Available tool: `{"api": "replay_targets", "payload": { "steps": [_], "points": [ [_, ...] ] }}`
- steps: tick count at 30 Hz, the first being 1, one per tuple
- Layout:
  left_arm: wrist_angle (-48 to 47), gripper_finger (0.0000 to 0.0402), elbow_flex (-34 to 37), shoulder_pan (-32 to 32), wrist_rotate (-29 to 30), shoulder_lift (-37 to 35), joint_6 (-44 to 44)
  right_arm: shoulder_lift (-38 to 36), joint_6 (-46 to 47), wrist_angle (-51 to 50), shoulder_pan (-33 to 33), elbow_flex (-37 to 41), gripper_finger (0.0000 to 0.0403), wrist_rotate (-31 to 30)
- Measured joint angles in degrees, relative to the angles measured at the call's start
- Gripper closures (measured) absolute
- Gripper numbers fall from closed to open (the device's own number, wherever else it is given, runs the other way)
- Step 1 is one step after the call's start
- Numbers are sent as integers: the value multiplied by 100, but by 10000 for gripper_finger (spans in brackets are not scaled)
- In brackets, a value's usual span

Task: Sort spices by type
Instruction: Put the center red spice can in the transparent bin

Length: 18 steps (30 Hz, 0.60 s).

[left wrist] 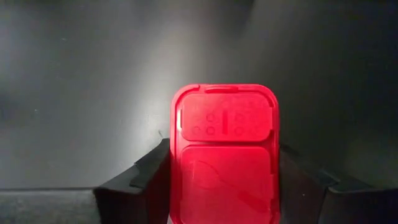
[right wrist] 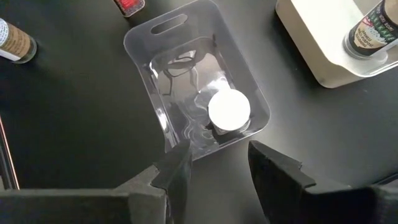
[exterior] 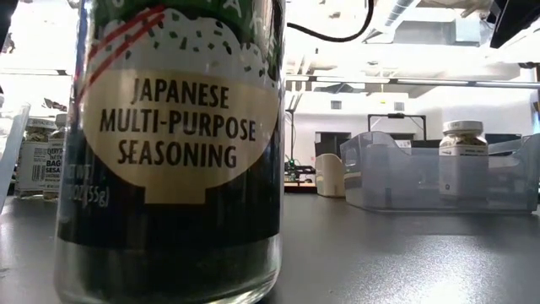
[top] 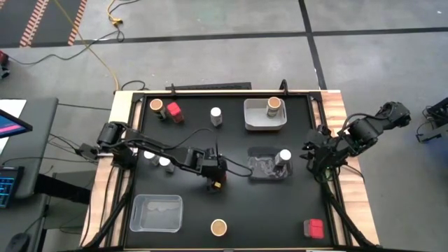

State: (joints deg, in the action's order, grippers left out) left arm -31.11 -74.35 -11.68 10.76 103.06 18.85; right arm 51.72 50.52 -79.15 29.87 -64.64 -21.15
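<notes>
At mid-table, left pincer [left wrist: 221, 186] apparently gripping red box [left wrist: 225, 152], open tabletop [left wrist: 81, 93] around

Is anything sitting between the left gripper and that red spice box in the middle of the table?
Nothing visible: the red spice box sits right between the left gripper's fingers.

Around my black table [top: 238, 143] lies a grey concrete floor [top: 210, 42] marked with dark lines, a yellow cable [top: 98, 52] trailing over it. A grey desk [top: 28, 150] with a laptop [top: 8, 183] stands alongside. Beyond, I see white walls [exterior: 405, 101] under bright ceiling lights [exterior: 422, 13].
</notes>
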Motion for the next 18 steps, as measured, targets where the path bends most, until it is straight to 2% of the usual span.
{"api": "replay_targets", "payload": {
  "steps": [3,9,15,18],
  "points": [
    [-48,193,-2,0,43,-297,32,-4,0,-23,1,0,219,0],
    [-870,193,-2,-118,312,-1232,356,-4,0,-20,2,0,219,0],
    [-1761,192,-2,-547,276,-2216,63,-4,-10,-38,0,0,219,1],
    [-2022,192,-7,-855,307,-2669,346,-4,-151,-41,0,0,219,2]
  ]
}}
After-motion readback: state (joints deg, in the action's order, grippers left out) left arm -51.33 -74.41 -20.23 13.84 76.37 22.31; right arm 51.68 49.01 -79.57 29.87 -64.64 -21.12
